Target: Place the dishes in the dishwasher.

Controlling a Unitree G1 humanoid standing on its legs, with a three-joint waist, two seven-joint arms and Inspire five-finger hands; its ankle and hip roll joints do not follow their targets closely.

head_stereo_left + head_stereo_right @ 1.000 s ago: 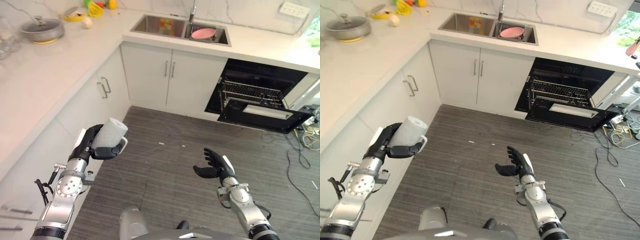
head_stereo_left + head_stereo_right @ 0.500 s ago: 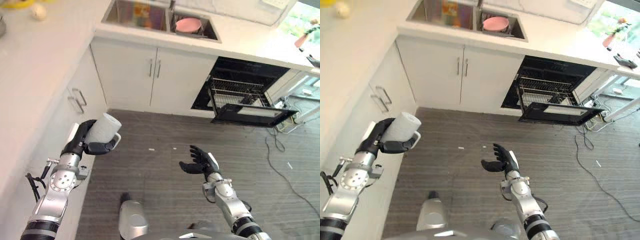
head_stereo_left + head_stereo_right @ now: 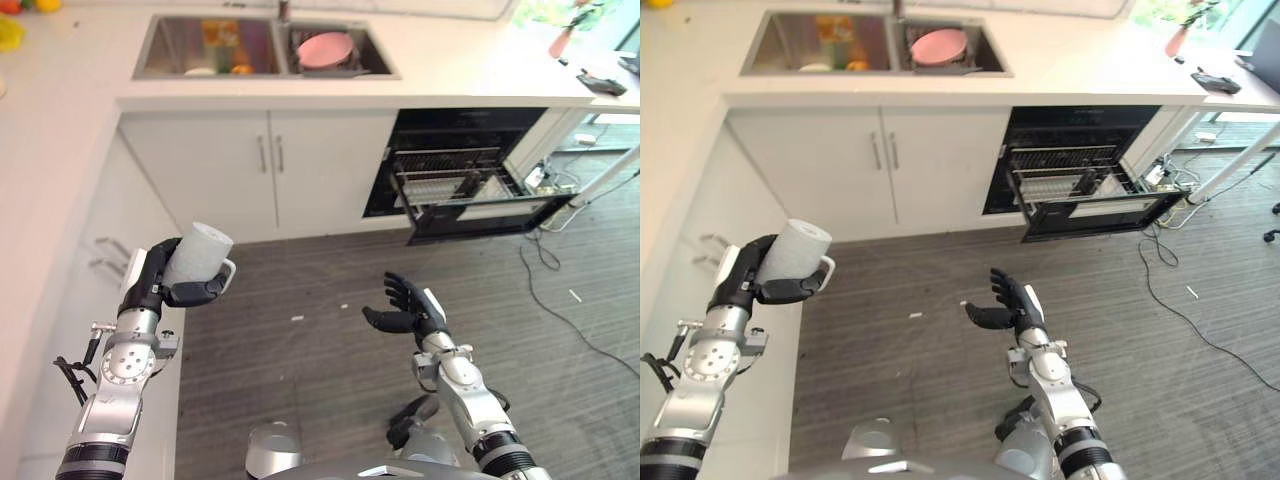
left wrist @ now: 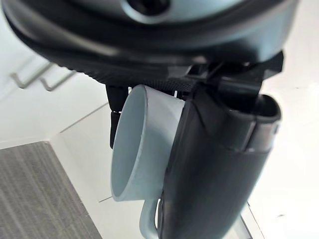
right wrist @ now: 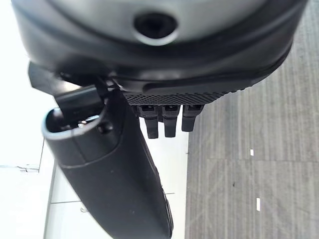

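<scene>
My left hand point(image 3: 160, 283) is shut on a pale grey mug point(image 3: 196, 256) and holds it tilted in the air beside the left cabinets. The left wrist view shows the mug point(image 4: 142, 144) wrapped by the thumb, handle outward. My right hand point(image 3: 410, 309) hovers open and empty over the floor, lower centre. The dishwasher point(image 3: 470, 165) stands open at the right under the counter, its wire rack point(image 3: 445, 183) pulled out above the lowered door point(image 3: 495, 210). A pink plate point(image 3: 325, 49) lies in the right basin of the sink point(image 3: 178, 70).
White cabinets point(image 3: 260, 170) run under the sink, and the left counter's cabinets point(image 3: 95, 260) are close by my left arm. Small items lie in the left basin point(image 3: 215, 45). Cables point(image 3: 545, 260) trail on the grey floor right of the dishwasher.
The camera has swung right, so the whole scene has shifted left and the dishwasher sits nearer the centre. Both hands keep their pose, the mug still held.
</scene>
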